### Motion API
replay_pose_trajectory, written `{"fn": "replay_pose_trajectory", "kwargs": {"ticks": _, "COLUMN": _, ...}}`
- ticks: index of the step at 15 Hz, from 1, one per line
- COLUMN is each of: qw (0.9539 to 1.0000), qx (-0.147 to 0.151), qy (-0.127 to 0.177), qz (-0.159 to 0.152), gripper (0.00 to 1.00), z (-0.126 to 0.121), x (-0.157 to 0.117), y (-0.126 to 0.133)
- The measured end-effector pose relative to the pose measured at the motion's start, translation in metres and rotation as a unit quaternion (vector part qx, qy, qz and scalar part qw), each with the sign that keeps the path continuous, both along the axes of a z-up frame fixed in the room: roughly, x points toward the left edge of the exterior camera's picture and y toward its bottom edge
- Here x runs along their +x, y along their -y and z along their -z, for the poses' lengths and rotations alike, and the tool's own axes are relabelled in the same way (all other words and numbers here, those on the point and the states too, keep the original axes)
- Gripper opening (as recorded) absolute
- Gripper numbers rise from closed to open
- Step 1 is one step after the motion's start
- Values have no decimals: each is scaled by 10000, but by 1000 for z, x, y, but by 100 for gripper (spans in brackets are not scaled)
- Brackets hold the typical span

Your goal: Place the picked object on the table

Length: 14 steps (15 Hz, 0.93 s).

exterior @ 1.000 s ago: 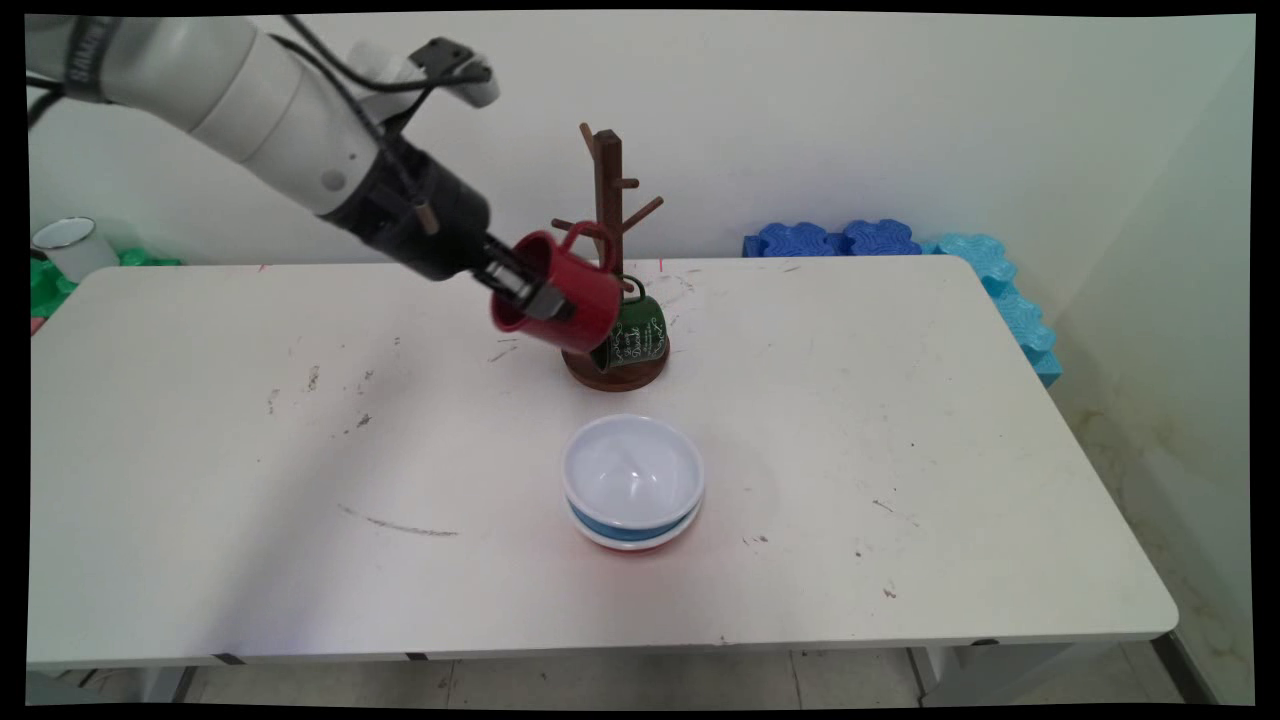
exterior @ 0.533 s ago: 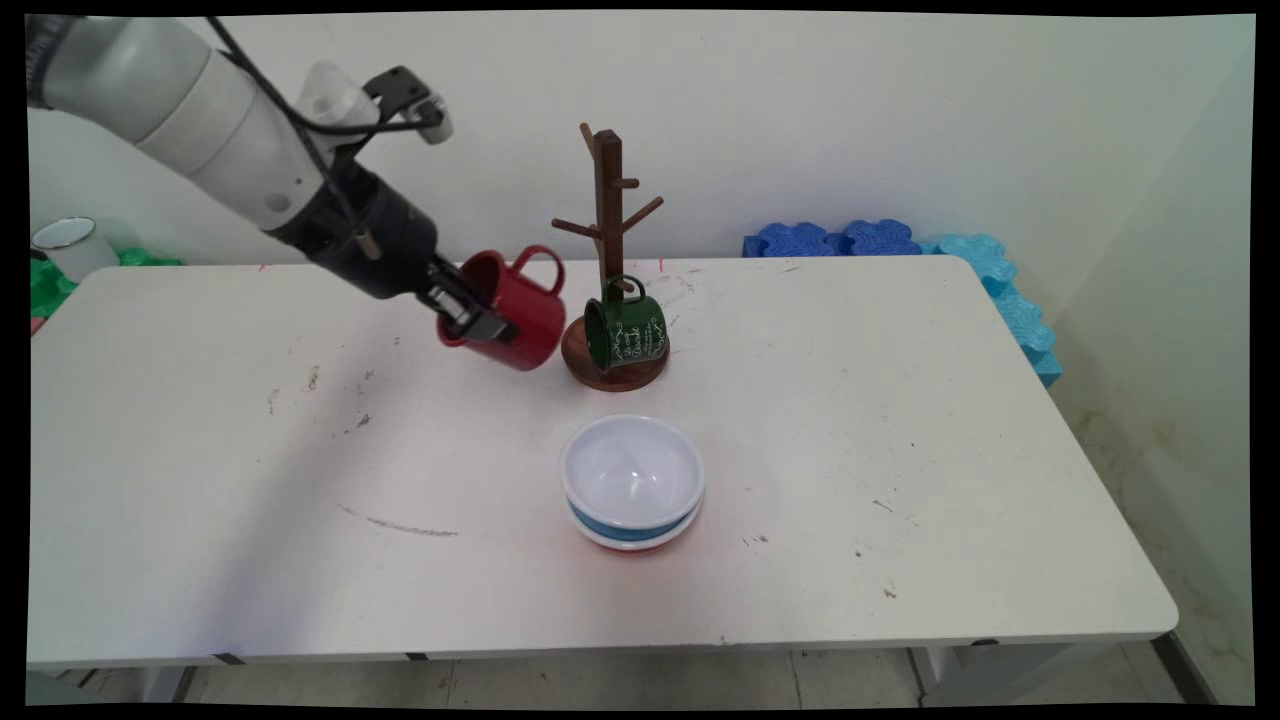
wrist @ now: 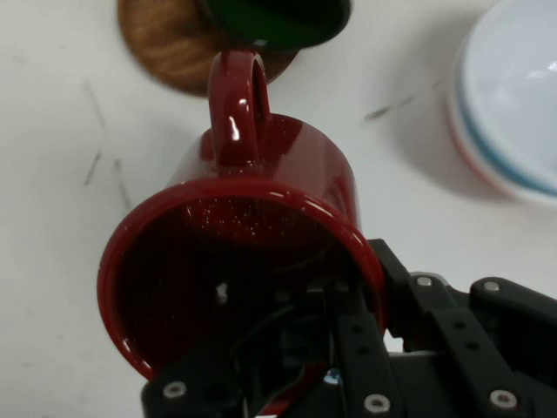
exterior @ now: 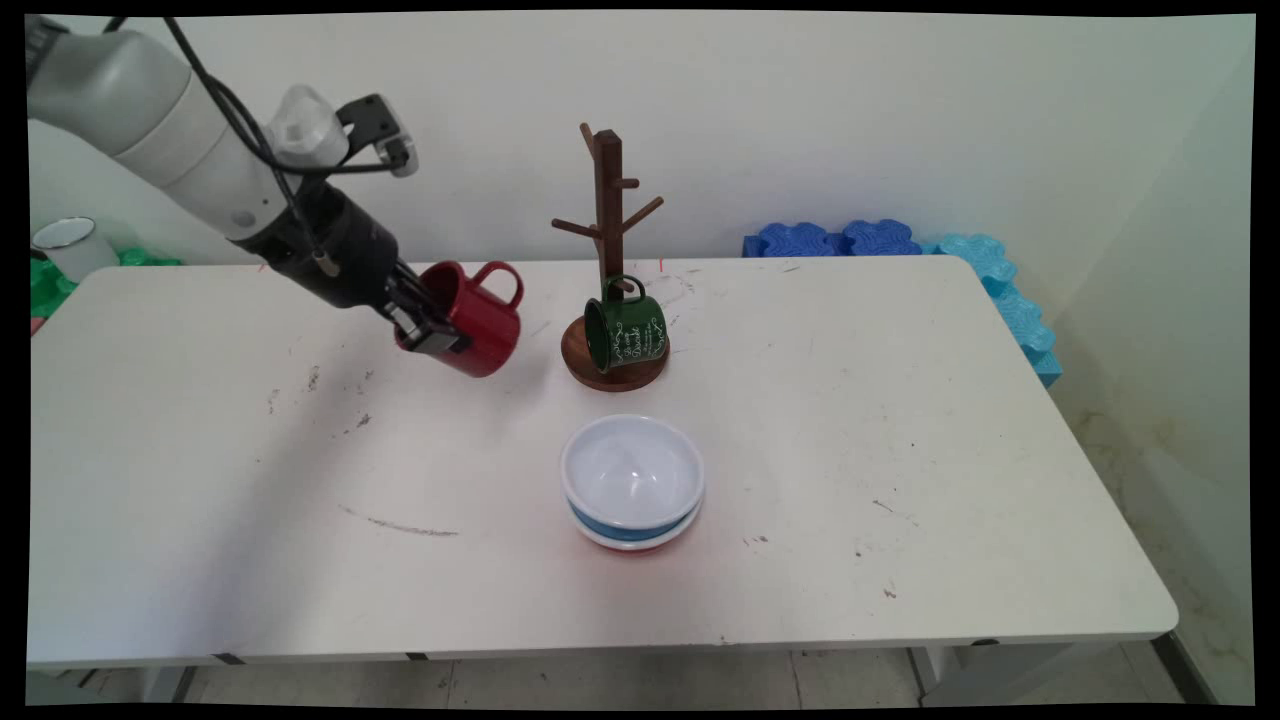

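My gripper (exterior: 428,327) is shut on the rim of a red mug (exterior: 472,318), one finger inside and one outside. The mug hangs tilted above the table, left of the wooden mug tree (exterior: 610,270), its handle pointing up and right. In the hand view the red mug (wrist: 252,226) fills the middle, mouth toward the camera, with my gripper (wrist: 348,348) clamped on its lower rim. A green mug (exterior: 625,332) hangs on a low peg of the tree, over its round base. The green mug (wrist: 278,19) and the tree's base (wrist: 170,48) show at the top edge.
Stacked bowls (exterior: 632,482), white over blue and red rims, stand in front of the tree; they show as bowls (wrist: 513,96) at the right in the hand view. Blue foam pieces (exterior: 880,240) line the table's far right corner. A white cup (exterior: 68,244) sits far left.
My gripper has carried the red mug leftward and slightly down, away from the mug tree. The green mug, hidden partly behind it before, now shows fully.
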<state>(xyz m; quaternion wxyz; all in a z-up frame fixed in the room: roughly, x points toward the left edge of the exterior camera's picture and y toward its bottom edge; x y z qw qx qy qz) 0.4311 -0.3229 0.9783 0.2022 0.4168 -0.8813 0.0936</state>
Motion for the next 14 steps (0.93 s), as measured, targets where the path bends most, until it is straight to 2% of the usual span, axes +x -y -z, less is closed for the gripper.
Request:
{"fn": "replay_pose_trajectory", "kwargs": {"ticks": 6, "qw": 9982, "qx": -35, "qy": 442, "qz": 406, "gripper": 0, "z": 24, "x": 24, "y": 18}}
{"fn": "replay_pose_trajectory", "kwargs": {"ticks": 14, "qw": 9906, "qx": -96, "qy": 865, "qz": 1057, "gripper": 0, "z": 54, "x": 43, "y": 52}}
